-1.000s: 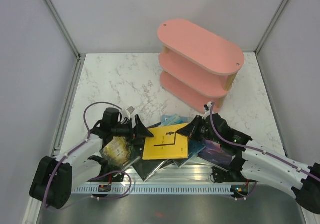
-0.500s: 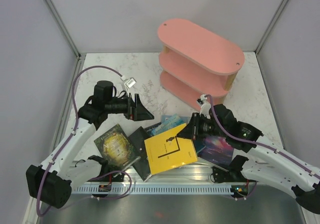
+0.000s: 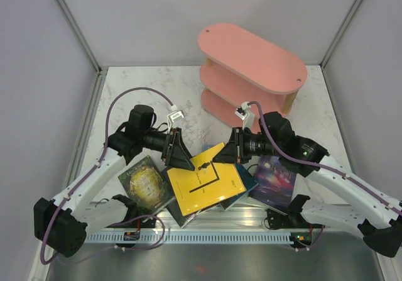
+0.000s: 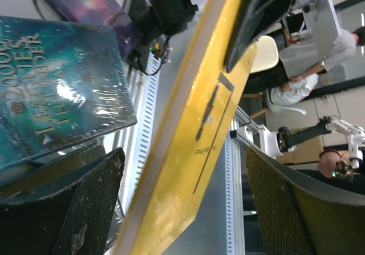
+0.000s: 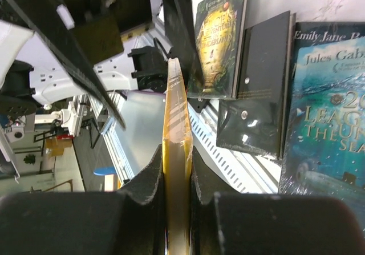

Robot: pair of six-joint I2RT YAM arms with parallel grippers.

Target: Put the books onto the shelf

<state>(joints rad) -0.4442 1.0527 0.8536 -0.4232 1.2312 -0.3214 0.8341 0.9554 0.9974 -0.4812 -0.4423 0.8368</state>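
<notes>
Raised since the earlier frame, the yellow book [image 3: 204, 183] now hangs tilted at 7 o'clock of the shelf [image 3: 251, 55], pinched at one edge in my right gripper [image 3: 221, 156], my left gripper [image 3: 183, 158] wide astride its other edge; such a thin pinch risks it pivoting loose.

white grey-veined marble worktop [image 3: 144, 99], pale grey enclosure walls [image 3: 38, 73], metal corner posts [image 3: 71, 23], slotted silver rail [image 3: 213, 236] along the near edge, seated person [image 4: 336, 49] in the background
</notes>
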